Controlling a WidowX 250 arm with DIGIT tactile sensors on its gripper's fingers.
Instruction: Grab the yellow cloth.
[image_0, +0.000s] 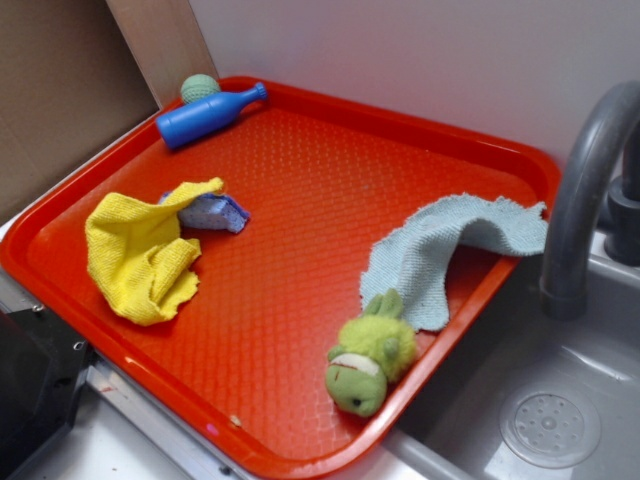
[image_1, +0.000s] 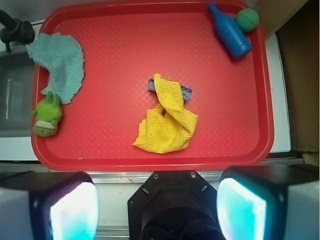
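Red tray (image_0: 300, 170) sits beside a grey sink; it serves as landmark here. Yellow cloth (image_1: 167, 120) lies crumpled near tray centre in the wrist view, w/ one corner draped over a small blue-and-white sponge (image_1: 186, 92) touching it. Pale blue-grey towel (image_1: 59, 62) lies at one tray corner, partly hanging over the rim twd the sink, w/ a green plush toy (image_1: 47, 116) just beside it. Blue bottle (image_1: 229, 31) and green ball (image_1: 247, 19) sit in the opposite far corner. Claw (image_1: 159, 210) hangs high above the tray's near edge, its two pads spread wide apart, holding nothing. Progress: judged at the very start. Cloth is untouched and crumpled on tray; approach, descent and pinch all remain.
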